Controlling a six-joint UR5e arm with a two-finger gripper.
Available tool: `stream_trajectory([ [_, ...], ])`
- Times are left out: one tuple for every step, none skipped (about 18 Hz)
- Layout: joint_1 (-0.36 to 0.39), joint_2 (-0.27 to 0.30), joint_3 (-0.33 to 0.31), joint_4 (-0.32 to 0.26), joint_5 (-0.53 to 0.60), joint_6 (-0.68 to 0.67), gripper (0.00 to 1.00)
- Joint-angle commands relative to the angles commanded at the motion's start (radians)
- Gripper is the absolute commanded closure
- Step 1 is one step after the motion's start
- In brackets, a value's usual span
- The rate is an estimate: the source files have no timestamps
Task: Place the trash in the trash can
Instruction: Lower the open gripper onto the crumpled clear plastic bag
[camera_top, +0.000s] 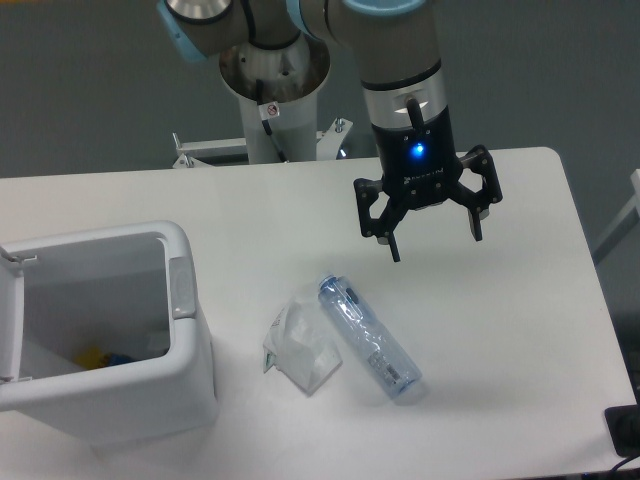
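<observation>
Wrapper (300, 350) beside bottle (369, 340) (lying flat), bin (185, 300) left

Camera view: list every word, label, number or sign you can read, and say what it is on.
No text is readable.
Bottle: small label, too blurred.
Robot base column: small red-marked sticker, too small.
Gripper: only a blue light, no legible marking.

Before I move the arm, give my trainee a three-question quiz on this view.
1. True or false: the plastic bottle lies on its side on the table.
2. What lies between the bottle and the trash can?
3. The pincer is: A) shut on the bottle, B) open above the table, C) inside the can.

Key: 1 true. 2 the crumpled plastic wrapper. 3 B.
</observation>
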Motion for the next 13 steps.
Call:
stream_trajectory([
  [0.0, -0.002, -0.003, 0.005, 0.002, 0.0, 0.0],
  [-0.002, -0.002, -0.014, 0.009, 0.002, 0.0, 0.0],
  [-0.002, -0.002, -0.018, 0.012, 0.008, -0.006, 0.0],
  [-0.002, -0.003, -0.021, 0.011, 0.015, -0.012, 0.0],
  [-0.005, -0.011, -0.026, 0.011, 0.018, -0.014, 0.0],
  [-0.005, -0.021, -0.029, 0.011, 0.024, -0.015, 0.0],
  [-0.009, -0.044, -0.038, 0.012, 0.044, -0.032, 0.0],
  [-0.029, -0.06, -0.051, 0.015, 0.048, -0.049, 0.0],
  [-0.043, -0.078, -0.067, 0.02, 0.051, -0.064, 0.0],
  [-0.063, -0.113, -0.077, 0.034, 0.057, -0.099, 0.0],
  [-0.084, -0.141, -0.077, 0.044, 0.057, -0.144, 0.0],
  [-0.103, -0.162, -0.075, 0.048, 0.055, -0.176, 0.0],
  [-0.129, -0.185, -0.074, 0.051, 0.045, -0.192, 0.0],
])
